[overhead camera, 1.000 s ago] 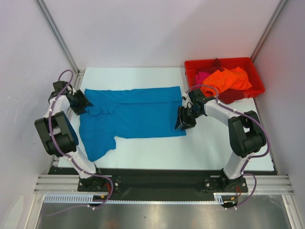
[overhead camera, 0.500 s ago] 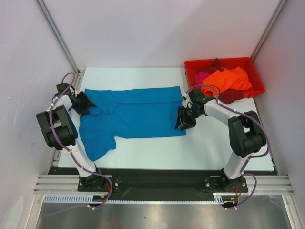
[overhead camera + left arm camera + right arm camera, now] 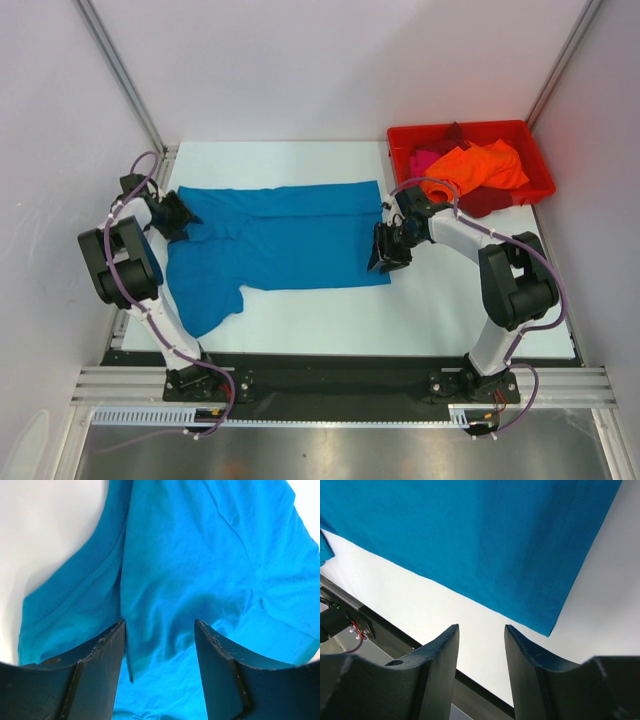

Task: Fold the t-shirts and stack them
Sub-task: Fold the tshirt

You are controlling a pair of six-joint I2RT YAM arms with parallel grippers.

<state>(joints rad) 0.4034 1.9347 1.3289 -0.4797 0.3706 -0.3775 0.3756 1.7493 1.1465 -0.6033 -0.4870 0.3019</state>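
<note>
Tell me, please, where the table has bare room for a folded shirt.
Bare table runs along the near edge of the teal t-shirt and right of it, in front of the red bin. The left edge is crowded by the left gripper.

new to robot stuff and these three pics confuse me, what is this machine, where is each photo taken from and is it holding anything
These are two small robot arms bolted at the near edge of a white table. The wide picture comes from a fixed camera above and behind them. The other two come from a camera on each wrist, so the dark prongs there are that arm's own fingers. A teal t-shirt lies spread on the table. The left gripper is open over its left end, and the right gripper is open by its right edge. Neither holds anything. A red bin contains an orange shirt and a pink shirt.
</note>
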